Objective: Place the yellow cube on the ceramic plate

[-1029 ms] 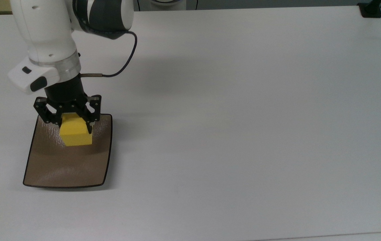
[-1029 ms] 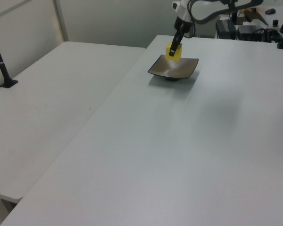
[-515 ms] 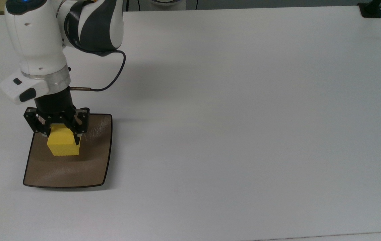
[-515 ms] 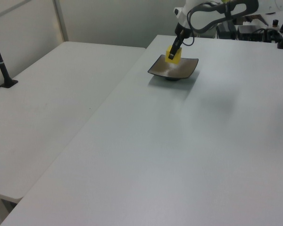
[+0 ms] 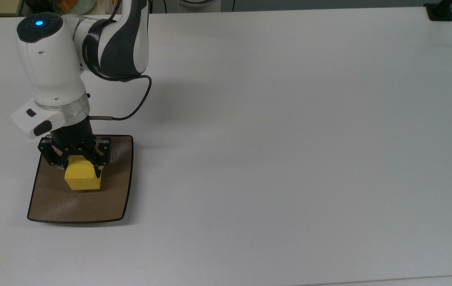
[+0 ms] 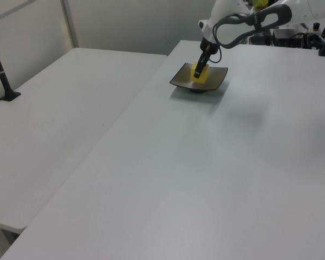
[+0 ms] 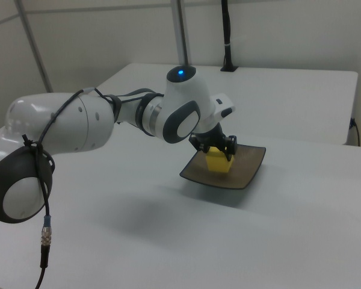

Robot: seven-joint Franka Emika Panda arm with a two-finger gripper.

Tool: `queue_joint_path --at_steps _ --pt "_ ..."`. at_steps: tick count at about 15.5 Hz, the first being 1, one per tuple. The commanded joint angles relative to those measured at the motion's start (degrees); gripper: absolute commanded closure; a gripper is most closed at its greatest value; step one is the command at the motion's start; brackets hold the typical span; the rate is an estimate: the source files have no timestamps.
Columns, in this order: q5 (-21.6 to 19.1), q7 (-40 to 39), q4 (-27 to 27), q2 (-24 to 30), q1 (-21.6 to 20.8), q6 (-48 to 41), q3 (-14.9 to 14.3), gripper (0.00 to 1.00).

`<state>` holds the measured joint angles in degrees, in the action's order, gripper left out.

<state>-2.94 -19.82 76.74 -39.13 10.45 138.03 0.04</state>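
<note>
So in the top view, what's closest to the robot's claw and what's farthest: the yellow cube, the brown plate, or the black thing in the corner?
1. Yellow cube: right between the gripper fingers.
2. Brown plate: directly underneath, near the top view's left edge.
3. Black clamp: far off at the table's corner, in the top view's upper right.

Yellow cube (image 5: 83, 179) top hidden by gripper (image 5: 78, 167) — plate (image 5: 110, 198) far edge too

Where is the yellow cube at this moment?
In the top view, the yellow cube is at the lower left, over the middle of the ceramic plate, held between the fingers of the pincer.
</note>
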Motion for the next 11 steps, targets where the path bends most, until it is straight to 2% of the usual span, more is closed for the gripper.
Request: queue_joint_path --at_steps 1,3,4,6,7,8,11 --pt "-0.75 -1.62 1.04 0.11 0.01 1.45 -0.30 0.95" --pt "-0.75 -1.28 1.04 -0.06 0.01 1.45 -0.30 0.87" --pt "-0.75 -1.01 1.04 -0.06 0.01 1.45 -0.30 0.74" --pt "-0.92 -0.92 1.04 -0.06 0.01 1.45 -0.30 0.45" --pt "-0.75 -0.92 1.13 -0.06 0.01 1.45 -0.30 0.20" --pt "-0.40 -0.92 1.04 0.02 -0.08 1.45 -0.39 0.00" --pt "-0.31 -0.92 1.04 0.81 -0.08 1.36 -0.39 0.00"
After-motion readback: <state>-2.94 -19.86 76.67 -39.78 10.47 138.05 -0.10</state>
